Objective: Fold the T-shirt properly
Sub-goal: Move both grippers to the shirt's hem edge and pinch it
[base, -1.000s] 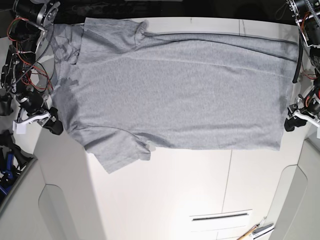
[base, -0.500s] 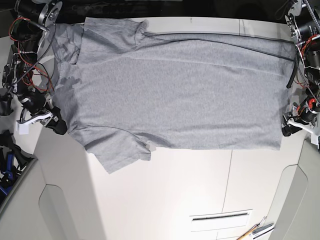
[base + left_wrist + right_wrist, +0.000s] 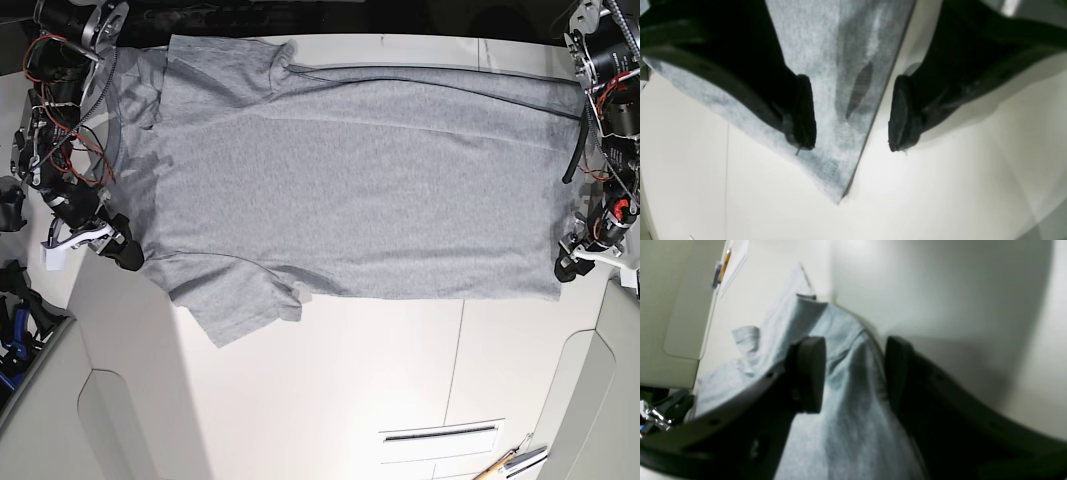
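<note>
The heather-grey T-shirt (image 3: 350, 180) lies flat on the white table (image 3: 330, 390), plain side up, with the neck at the left and the hem at the right. My left gripper (image 3: 568, 268) is open at the hem's near corner. In the left wrist view the left gripper (image 3: 851, 116) straddles that corner (image 3: 839, 196), with one finger (image 3: 803, 110) over the cloth and the other (image 3: 902, 113) over bare table. My right gripper (image 3: 120, 255) is open at the shoulder by the near sleeve (image 3: 240, 305). In the right wrist view, cloth (image 3: 846, 426) lies between its open fingers (image 3: 855, 373).
A black cable (image 3: 578, 150) hangs from the arm beside the hem. A pencil and small tools (image 3: 510, 462) lie at the front right, beside a slot (image 3: 440, 432) in the table. Grey panels stand at the front left (image 3: 60, 410) and front right (image 3: 600, 400) corners.
Both grippers have moved inward and toward the front edge. The left one came onto the hem corner. The right one came onto the shoulder edge. The shirt has barely shifted.
</note>
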`<control>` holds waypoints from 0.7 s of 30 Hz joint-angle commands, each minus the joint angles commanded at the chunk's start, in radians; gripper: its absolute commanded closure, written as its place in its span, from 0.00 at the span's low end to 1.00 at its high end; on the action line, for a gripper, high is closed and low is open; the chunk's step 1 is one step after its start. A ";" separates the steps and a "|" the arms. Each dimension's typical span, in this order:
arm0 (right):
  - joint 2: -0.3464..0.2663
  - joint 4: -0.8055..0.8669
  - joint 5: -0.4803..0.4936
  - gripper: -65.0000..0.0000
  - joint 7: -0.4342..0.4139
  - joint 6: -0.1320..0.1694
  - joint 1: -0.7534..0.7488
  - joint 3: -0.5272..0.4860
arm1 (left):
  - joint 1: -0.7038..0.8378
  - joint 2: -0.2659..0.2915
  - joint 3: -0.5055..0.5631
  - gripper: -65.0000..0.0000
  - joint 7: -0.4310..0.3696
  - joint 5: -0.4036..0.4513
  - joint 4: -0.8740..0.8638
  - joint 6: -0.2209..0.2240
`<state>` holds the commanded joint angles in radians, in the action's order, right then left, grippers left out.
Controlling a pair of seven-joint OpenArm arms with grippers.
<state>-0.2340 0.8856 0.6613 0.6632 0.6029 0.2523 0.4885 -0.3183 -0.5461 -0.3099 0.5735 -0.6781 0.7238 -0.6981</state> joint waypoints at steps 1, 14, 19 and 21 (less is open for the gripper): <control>0.002 0.000 0.001 0.55 0.000 0.000 0.000 -0.013 | 0.000 0.000 0.012 0.41 0.000 0.000 0.000 0.000; 0.002 0.008 0.005 1.00 0.005 0.000 0.000 -0.072 | -0.020 -0.009 0.065 1.00 -0.008 0.000 0.010 0.000; 0.001 0.088 0.027 1.00 0.106 0.000 -0.002 -0.072 | -0.021 -0.033 0.065 1.00 0.121 -0.059 0.103 0.000; 0.002 0.153 0.054 1.00 0.126 0.000 -0.018 -0.072 | -0.013 -0.047 0.065 1.00 0.170 -0.093 0.144 0.000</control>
<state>-0.2325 1.0386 0.7151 0.7887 0.6033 0.2344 0.4168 -0.3309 -0.5934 -0.2451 0.7433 -0.7708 0.8680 -0.6981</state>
